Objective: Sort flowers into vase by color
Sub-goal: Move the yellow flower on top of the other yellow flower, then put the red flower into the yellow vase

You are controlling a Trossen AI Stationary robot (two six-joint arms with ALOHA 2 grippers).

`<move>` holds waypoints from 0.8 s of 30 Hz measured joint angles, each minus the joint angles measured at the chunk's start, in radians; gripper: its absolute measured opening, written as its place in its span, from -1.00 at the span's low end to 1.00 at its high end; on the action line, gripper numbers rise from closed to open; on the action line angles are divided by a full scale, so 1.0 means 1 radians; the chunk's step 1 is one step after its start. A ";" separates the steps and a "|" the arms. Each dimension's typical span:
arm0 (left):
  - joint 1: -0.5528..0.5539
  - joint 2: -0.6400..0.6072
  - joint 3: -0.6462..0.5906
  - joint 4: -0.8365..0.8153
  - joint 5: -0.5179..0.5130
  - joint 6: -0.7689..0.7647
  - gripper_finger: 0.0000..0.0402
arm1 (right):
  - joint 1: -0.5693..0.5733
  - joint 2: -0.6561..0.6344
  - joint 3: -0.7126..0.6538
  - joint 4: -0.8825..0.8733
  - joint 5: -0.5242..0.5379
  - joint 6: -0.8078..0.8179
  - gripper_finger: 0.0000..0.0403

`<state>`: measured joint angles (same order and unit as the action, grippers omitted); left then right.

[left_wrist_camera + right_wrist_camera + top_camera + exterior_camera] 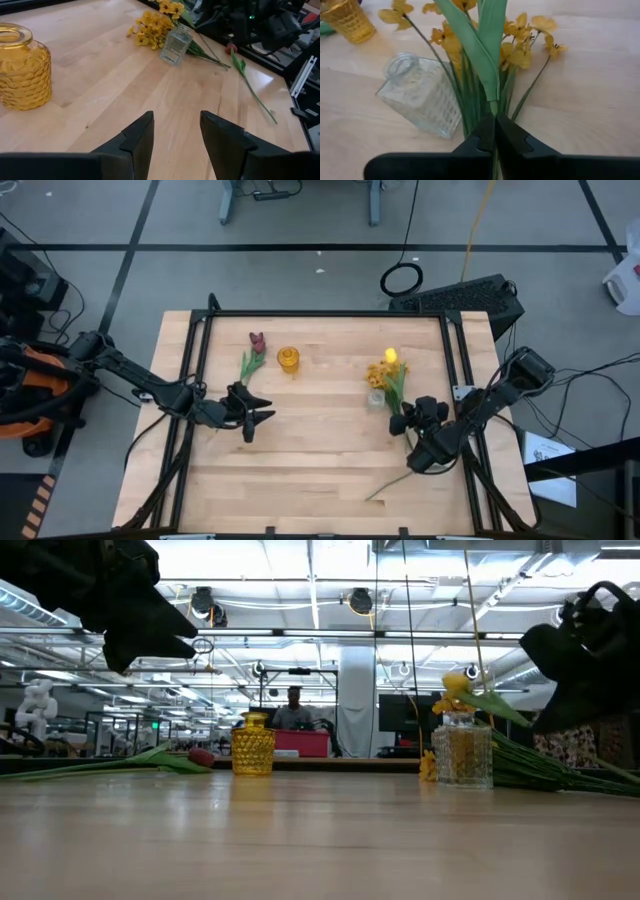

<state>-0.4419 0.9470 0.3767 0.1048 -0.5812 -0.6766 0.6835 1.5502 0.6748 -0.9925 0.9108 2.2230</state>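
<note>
**A:** While the left pincer (262,418) hangs over the left half of the pale wooden worktop (320,470), its two dark fingers (140,137) stand spread with bare wood showing between them. Nothing in its grip.

**B:** Noted. Right pincer (405,423)?

**A:** Near the right edge, clenched on the green stem of the yellow tulip above the yellow flower bunch (485,60), fingers pressed together just below its broad leaves.

**B:** Where do those blossoms lie?

**A:** Right of centre, toward the far edge. The yellow tulip's head (391,356) is above the far end of the bunch; small yellow blossoms (150,27) fan out just beside a clear square glass bottle vase (417,95). Low view has the vase upright (462,752), stems slanting down past it toward the right pincer.

**B:** Other vase?

**A:** Amber ribbed glass vase (288,360), upright, left of centre near the far edge. Just beside it, on its left, a dark-red tulip on a green leafy stem (254,352) lies flat on the wood.

**B:** Any more?

**A:** One long thin green stem (395,483) lying loose toward the near right corner. In the left wrist view a small red head (230,48) shows at its end, close to the right arm.
</note>
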 joint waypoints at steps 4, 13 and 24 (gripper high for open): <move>0.000 0.000 0.000 0.000 0.000 -0.002 -0.17 | -0.026 0.000 -0.017 0.028 0.001 0.001 -0.98; 0.000 0.000 0.000 -0.011 0.001 -0.022 -0.17 | -0.068 0.000 -0.018 0.035 -0.117 -0.021 -0.84; 0.000 0.000 0.000 -0.016 0.001 -0.016 -0.17 | -0.067 0.000 -0.015 0.070 -0.155 -0.028 -0.23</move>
<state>-0.4419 0.9470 0.3763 0.0885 -0.5800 -0.6930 0.6162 1.5500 0.6595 -0.9223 0.7559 2.1952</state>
